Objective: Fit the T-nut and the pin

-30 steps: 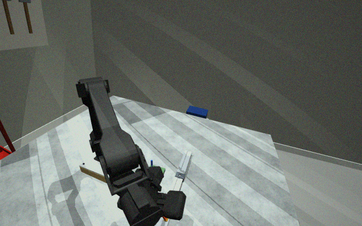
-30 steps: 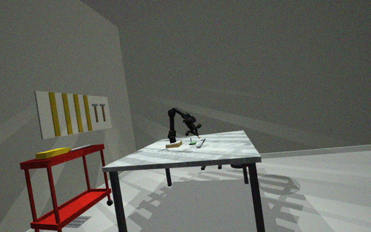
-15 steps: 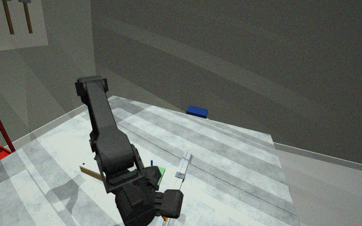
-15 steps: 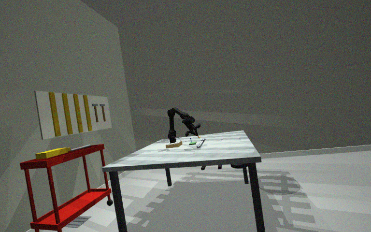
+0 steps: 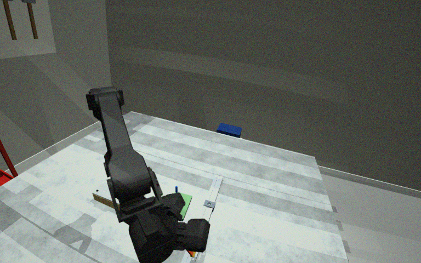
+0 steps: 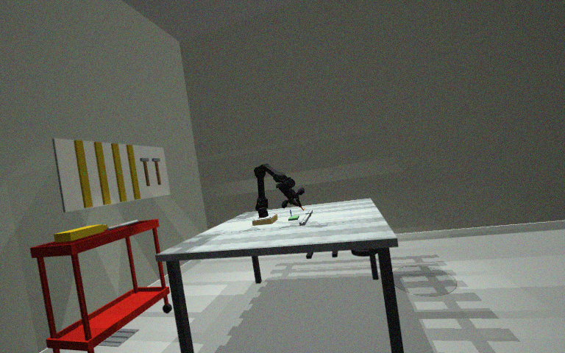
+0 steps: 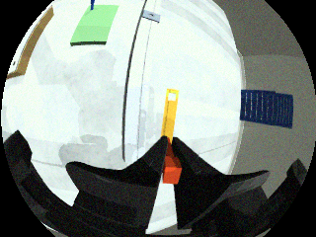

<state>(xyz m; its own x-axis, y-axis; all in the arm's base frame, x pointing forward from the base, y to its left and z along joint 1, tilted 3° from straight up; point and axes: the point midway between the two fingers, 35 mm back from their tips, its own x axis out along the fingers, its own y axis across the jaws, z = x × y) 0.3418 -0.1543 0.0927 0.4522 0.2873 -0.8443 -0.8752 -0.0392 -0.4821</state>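
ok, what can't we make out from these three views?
- Nut height over the rail: wrist looks along the handle; exterior too small.
- Green tray, left part: behind the arm in top.
- Pin, upper end: cut by the wrist frame's edge.
- Bracket hole: exterior too small.

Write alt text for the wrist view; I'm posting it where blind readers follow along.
The hand grips the orange handle, with the yellow nut pointing away beside the pale rail. Beyond, a blue pin stands on a green tray.
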